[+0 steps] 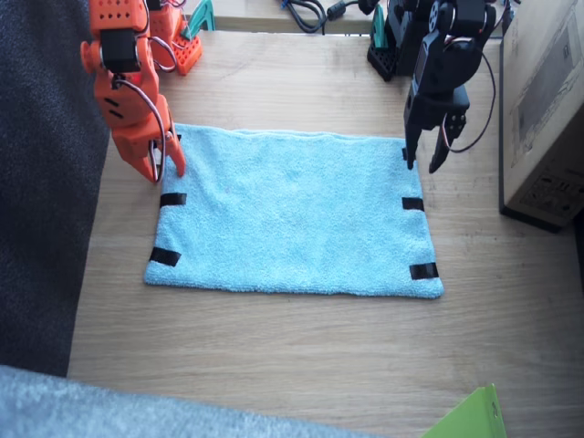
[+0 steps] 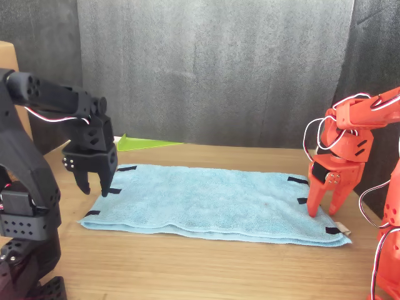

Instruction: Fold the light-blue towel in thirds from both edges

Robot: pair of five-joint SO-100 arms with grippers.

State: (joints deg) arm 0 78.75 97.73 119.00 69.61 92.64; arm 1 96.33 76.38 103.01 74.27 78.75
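Note:
The light-blue towel [image 1: 292,214] lies spread flat on the wooden table [image 1: 274,356], with black tape strips [image 1: 413,203] along both short edges. My left gripper [image 1: 423,166], black, hovers open at the far corner of one short edge, its tips pointing down just above the cloth. My right gripper [image 1: 166,172], orange, stands open at the far corner of the other short edge [image 1: 164,256], tips down at the towel. In the front view the towel [image 2: 212,200] shows a small white tag [image 2: 342,230] near the right gripper [image 2: 325,211]; the left gripper [image 2: 95,189] hangs over the opposite edge.
A cardboard box [image 1: 547,109] stands close beside the left arm. Dark grey fabric [image 1: 41,201] drapes along the table's side by the right arm. A green sheet corner [image 1: 470,415] pokes in at the near edge. Cables [image 1: 306,11] lie at the far edge.

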